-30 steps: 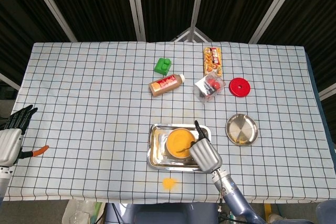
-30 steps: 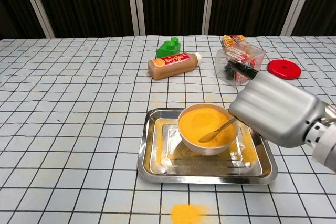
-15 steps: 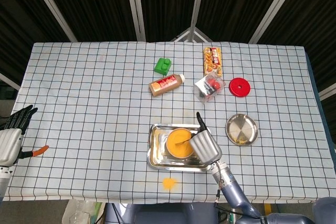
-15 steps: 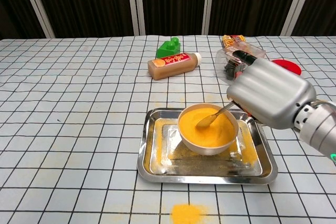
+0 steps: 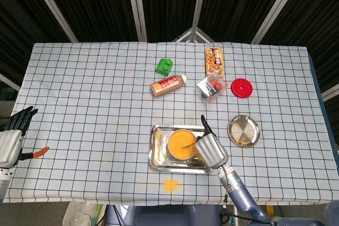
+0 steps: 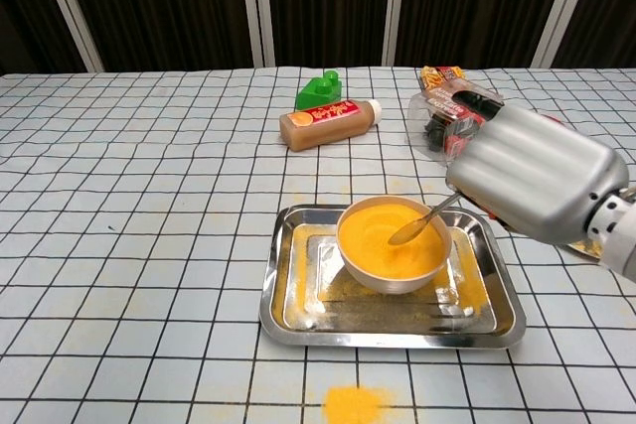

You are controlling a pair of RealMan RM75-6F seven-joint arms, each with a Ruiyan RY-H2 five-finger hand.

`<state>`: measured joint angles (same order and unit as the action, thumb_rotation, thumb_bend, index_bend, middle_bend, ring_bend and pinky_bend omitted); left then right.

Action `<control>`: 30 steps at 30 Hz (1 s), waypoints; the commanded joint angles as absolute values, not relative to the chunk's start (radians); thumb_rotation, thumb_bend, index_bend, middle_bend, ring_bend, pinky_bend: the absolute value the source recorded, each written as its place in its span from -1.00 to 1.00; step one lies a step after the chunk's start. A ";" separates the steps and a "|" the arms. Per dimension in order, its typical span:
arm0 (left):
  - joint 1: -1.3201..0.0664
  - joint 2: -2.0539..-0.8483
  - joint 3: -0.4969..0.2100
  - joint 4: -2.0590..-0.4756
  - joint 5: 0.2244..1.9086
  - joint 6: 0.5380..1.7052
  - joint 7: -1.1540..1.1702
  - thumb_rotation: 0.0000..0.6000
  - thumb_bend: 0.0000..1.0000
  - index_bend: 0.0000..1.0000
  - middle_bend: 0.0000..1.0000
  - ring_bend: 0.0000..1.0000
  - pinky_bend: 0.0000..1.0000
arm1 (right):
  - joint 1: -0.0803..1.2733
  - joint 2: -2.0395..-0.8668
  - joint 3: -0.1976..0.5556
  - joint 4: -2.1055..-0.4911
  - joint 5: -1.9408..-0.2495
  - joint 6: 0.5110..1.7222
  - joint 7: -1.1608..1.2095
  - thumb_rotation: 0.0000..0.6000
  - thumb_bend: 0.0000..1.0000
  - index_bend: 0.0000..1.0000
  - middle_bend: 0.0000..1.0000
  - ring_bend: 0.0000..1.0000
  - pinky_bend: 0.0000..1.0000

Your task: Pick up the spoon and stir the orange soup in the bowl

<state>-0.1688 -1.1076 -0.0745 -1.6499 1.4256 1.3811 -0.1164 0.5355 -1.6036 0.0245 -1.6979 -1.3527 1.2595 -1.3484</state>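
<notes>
While my right hand [image 6: 537, 186] pinches the spoon [image 6: 419, 222] by its thin handle at frame centre-right, it feels light and stiff (likely slippery) over the bowl [image 6: 393, 245].

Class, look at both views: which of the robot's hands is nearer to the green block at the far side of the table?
Right. The right hand holds the spoon over the bowl, nearer the green block. The left hand sits at the table's left edge, farther away.

Shiny metal tray [image 6: 283, 320], checked cloth tablecloth [image 6: 129, 196]
</notes>
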 commanded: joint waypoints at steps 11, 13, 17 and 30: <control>-0.170 -1.107 -0.078 -1.649 1.420 1.379 -0.120 1.00 -1.00 -1.00 -1.00 -1.00 -1.00 | 0.538 -1.615 0.058 -1.739 -1.284 1.260 -1.371 1.00 1.00 0.96 0.64 0.13 -1.00; -0.171 -1.108 -0.078 -1.649 1.419 1.377 -0.121 1.00 -1.00 -1.00 -1.00 -1.00 -1.00 | 0.542 -1.607 0.054 -1.745 -1.284 1.256 -1.388 1.00 1.00 0.96 0.64 0.13 -1.00; -0.172 -1.108 -0.079 -1.648 1.417 1.375 -0.121 1.00 -1.00 -1.00 -1.00 -1.00 -1.00 | 0.526 -1.613 0.066 -1.767 -1.248 1.268 -1.329 1.00 1.00 0.96 0.64 0.13 -1.00; -0.169 -1.109 -0.079 -1.649 1.415 1.379 -0.117 1.00 -1.00 -1.00 -1.00 -1.00 -1.00 | 0.516 -1.578 0.048 -1.788 -1.294 1.305 -1.292 1.00 1.00 0.96 0.64 0.13 -1.00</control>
<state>-0.1694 -1.1093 -0.0788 -1.6494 1.4150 1.3786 -0.1171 0.5184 -1.5852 0.0518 -1.7829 -1.2795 1.2948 -1.3030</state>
